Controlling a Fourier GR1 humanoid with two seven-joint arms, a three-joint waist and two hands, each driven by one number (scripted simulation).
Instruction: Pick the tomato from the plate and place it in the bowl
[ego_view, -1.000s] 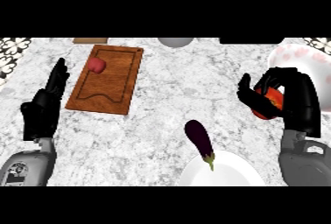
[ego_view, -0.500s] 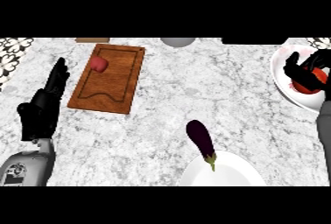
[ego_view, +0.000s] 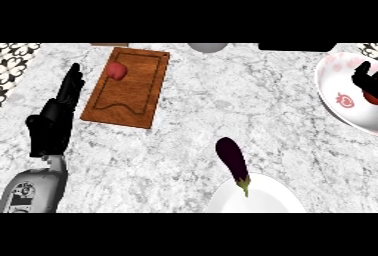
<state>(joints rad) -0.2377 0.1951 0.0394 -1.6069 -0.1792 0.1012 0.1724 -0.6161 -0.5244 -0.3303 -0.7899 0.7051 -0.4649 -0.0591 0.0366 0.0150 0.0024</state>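
Note:
At the right edge my right hand (ego_view: 363, 79) hangs over the white, pink-patterned bowl (ego_view: 332, 80), mostly cut off by the view's edge. Its fingers curl round the red tomato (ego_view: 372, 98), of which only a sliver shows beneath them. The white plate (ego_view: 258, 200) lies at the bottom centre. A purple eggplant (ego_view: 233, 159) rests across its upper rim. My left hand (ego_view: 53, 120) stays open at the left, fingers up, resting.
A wooden cutting board (ego_view: 129, 92) lies at the upper left with a small red fruit (ego_view: 115, 70) near its top end. A grey round object (ego_view: 207, 47) and a dark object (ego_view: 295, 46) sit along the far edge.
My right hand carried the tomato from the counter's right side up and rightward over the bowl and now sits partly out of view. The left hand has not moved.

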